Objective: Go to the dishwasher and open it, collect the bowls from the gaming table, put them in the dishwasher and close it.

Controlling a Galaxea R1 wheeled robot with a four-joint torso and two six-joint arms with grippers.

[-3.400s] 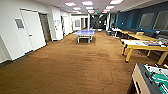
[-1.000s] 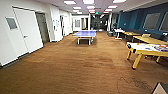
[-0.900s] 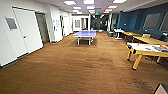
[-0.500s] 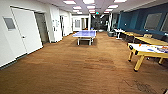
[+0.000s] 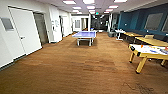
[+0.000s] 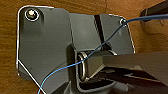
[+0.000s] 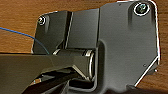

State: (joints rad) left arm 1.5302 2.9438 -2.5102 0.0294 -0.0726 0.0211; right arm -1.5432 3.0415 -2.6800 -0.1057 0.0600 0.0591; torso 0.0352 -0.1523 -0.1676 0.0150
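Brown wood-grain floor [image 5: 82, 67]: runs the length of a long open room, bare through the middle.
White wall [image 5: 30, 15], left side: large white door with small handle [image 5: 25, 31], darker doorway beside it.
Dark teal wall [image 5: 140, 18], right side: row of yellow-topped tables [image 5: 147, 40] along it.
Ceiling: rectangular light panels [image 5: 87, 2], lit.
Blue table-tennis table [image 5: 85, 35]: mid-room, far end.
Yellow-legged game table with white top [image 5: 150, 51]: right edge, near.
Thin blue cable [image 6: 95, 52]: crosses the left wrist plate.
Dishwasher: location cannot be told.
Gripper fingers, either arm: state cannot be told.
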